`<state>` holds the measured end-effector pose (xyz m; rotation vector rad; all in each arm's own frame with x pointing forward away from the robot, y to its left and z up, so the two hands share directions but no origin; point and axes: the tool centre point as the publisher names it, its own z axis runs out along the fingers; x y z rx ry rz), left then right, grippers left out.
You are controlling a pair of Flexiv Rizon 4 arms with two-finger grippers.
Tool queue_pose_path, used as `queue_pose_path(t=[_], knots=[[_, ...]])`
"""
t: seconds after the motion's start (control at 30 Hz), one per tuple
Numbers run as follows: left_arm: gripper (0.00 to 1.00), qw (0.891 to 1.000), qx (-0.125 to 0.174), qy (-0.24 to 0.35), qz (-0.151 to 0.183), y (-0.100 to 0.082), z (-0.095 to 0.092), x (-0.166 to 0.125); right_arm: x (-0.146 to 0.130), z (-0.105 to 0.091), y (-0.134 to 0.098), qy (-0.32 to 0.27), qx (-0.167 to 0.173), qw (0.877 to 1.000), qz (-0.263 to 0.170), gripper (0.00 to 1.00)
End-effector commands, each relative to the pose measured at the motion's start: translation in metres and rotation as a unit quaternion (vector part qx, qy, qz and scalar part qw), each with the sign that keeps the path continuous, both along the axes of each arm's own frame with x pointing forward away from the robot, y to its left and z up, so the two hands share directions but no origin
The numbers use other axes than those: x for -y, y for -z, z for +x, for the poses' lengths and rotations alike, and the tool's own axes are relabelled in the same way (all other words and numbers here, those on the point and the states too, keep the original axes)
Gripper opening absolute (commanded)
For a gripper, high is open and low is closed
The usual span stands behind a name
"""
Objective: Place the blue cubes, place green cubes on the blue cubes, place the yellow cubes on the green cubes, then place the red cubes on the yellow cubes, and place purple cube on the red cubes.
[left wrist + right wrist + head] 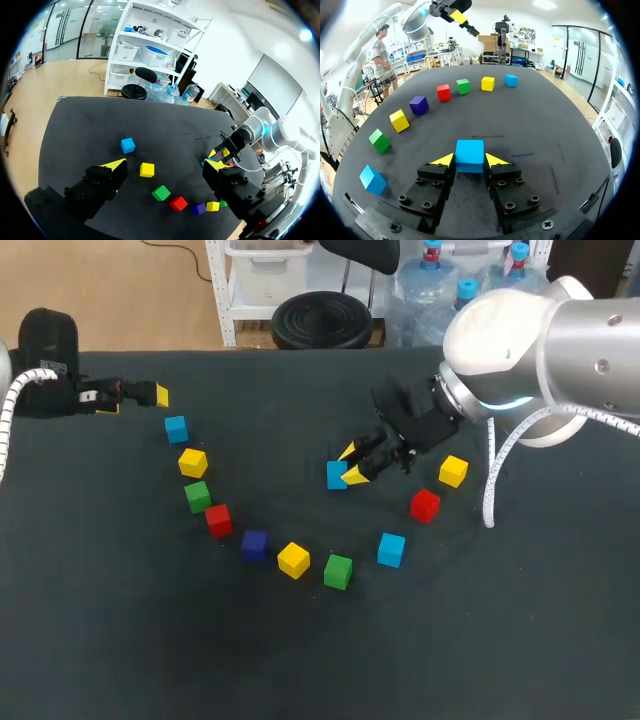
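Note:
My right gripper (349,464) is shut on a blue cube (336,476) near the middle of the table; in the right wrist view the cube (469,155) sits squarely between the yellow fingertips (444,160), low at the black surface. Ahead of it an arc of cubes curves away: blue (373,179), green (380,140), yellow (399,120), purple (419,105), red (443,92), green (463,86), yellow (487,83), blue (511,80). My left gripper (150,395) stands open and empty at the far left, above the arc's end blue cube (176,428).
A red cube (425,505) and a yellow cube (453,471) lie just right of my right gripper, and a blue cube (391,549) lies in front of it. A white cable (490,485) hangs from the right arm beside them.

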<state>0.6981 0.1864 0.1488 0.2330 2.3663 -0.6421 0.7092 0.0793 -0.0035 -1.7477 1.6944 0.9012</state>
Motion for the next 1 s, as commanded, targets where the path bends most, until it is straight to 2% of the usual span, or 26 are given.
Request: queue_pose_path(t=[0.03, 0.3, 0.4, 0.77, 0.87, 1.0], knots=[[1.00, 1.000, -0.003, -0.001, 0.003, -0.0011, 0.0010, 0.0012, -0.0005, 0.0021, 0.0008, -0.001, -0.001, 1.000, 0.001, 0.00], [1.00, 1.000, -0.003, -0.001, 0.003, -0.0011, 0.0010, 0.0012, -0.0001, 0.0034, 0.0010, 0.000, -0.001, 1.000, 0.000, 0.01], [1.00, 1.000, -0.003, -0.001, 0.003, -0.0011, 0.0010, 0.0012, 0.0001, 0.0035, 0.0010, 0.000, -0.001, 1.000, 0.000, 0.14], [1.00, 1.000, -0.003, -0.001, 0.003, -0.0011, 0.0010, 0.0012, 0.0016, 0.0026, 0.0016, -0.002, -0.001, 1.000, -0.003, 0.45], [1.00, 1.000, -0.003, -0.001, 0.003, -0.0011, 0.0010, 0.0012, 0.0018, 0.0028, 0.0018, -0.002, -0.001, 1.000, -0.003, 0.50], [1.00, 1.000, -0.003, -0.001, 0.003, -0.0011, 0.0010, 0.0012, 0.0020, 0.0032, 0.0022, -0.002, -0.001, 1.000, -0.003, 0.50]])
